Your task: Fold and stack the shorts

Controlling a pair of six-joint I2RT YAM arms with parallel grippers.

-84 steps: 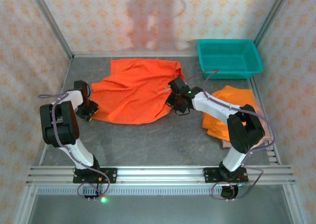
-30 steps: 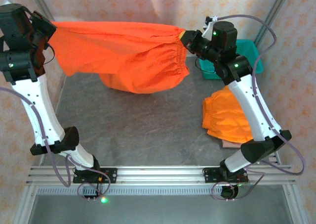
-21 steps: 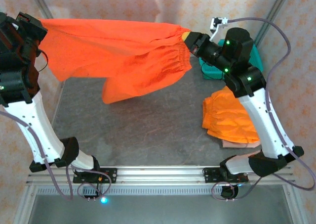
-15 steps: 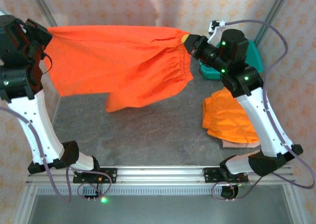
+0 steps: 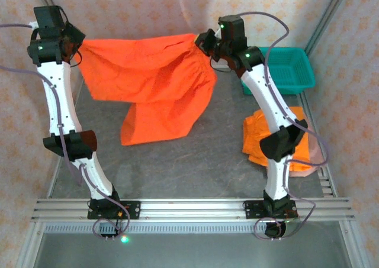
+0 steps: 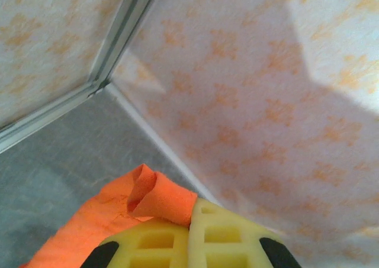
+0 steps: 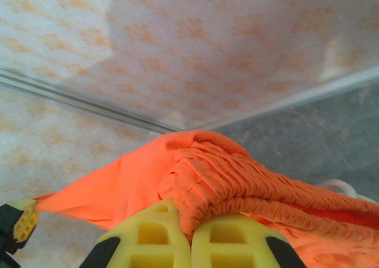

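Observation:
A bright orange pair of shorts point(image 5: 151, 87) hangs in the air between both arms, its lower end trailing onto the table. My left gripper point(image 5: 79, 45) is shut on one corner of the shorts point(image 6: 151, 194), the cloth pinched between its yellow pads point(image 6: 228, 235). My right gripper point(image 5: 201, 43) is shut on the gathered waistband point(image 7: 231, 173), squeezed between its yellow pads point(image 7: 148, 235). More folded orange shorts point(image 5: 273, 139) lie at the right of the table, on top of a pink-mauve pair point(image 5: 320, 158).
A teal plastic basket point(image 5: 284, 67) stands at the back right. Patterned walls close in the back and sides. A metal rail point(image 5: 189, 209) runs along the near edge. Bare grey table point(image 5: 183, 167) lies in the middle.
The shorts were lifted off the table and stretched between the grippers. Since half a second ago both grippers have moved closer together and toward the back wall, so the cloth sags lower.

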